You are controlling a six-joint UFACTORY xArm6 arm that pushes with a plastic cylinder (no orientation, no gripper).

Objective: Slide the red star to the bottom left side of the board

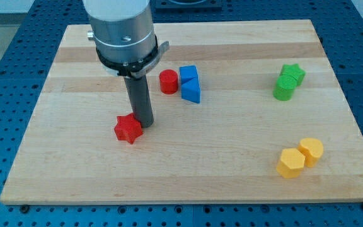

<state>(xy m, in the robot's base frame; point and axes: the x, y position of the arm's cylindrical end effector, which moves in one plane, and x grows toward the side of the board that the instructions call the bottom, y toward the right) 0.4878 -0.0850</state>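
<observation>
With the rod coming down from the upper left of the frame, my tip (pixel 145 122) sits on the board (pixel 188 173) just right of the red star (pixel 128 128), touching or near-touching its upper-right edge; can't tell for sure if there's contact. No gripper on this rig, just a bare rod, so nothing is gripped or held. The star lies left of centre, about mid-height in the frame, down-left of the tip, well short of the board's lower-left corner.

Other blocks:
- red cylinder (pixel 168 82) up-right of the tip, touching or just beside the blue pair.
- blue cube (pixel 188 75) and blue triangle (pixel 192 92), stacked close in frame, cube above, triangle below, near top centre.
- green star (pixel 292 74) and green cylinder (pixel 283 89) touching, upper right.
- yellow hexagon (pixel 290 163) and yellow heart (pixel 311 151) touching, lower right.

Both the green and yellow pairs are well apart from the star and the tip.
</observation>
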